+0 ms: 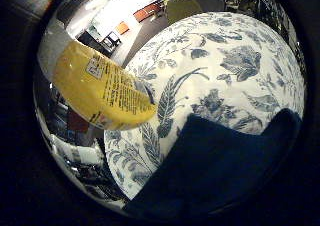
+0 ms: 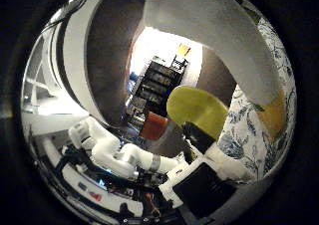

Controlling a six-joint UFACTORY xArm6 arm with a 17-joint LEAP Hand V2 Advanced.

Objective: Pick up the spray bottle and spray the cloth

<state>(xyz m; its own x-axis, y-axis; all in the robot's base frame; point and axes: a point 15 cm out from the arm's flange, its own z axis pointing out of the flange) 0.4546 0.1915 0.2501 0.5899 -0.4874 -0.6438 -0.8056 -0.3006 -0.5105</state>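
Observation:
The spray bottle has a yellow body with a label. It fills the near side of the little finger side view, close to my palm and tilted, over the edge of the table. Its pale upper part and a strip of yellow body cross the thumb side view. A dark blue cloth lies flat on the white and blue floral tablecloth, beside the bottle. My right hand's white and black fingers show curled in the thumb side view. The bottle hangs off the table in my grip.
Beyond the table there is a yellow-green chair and an orange chair. Dark shelves stand further back in the room. The floral table reaches well past the cloth on the far side.

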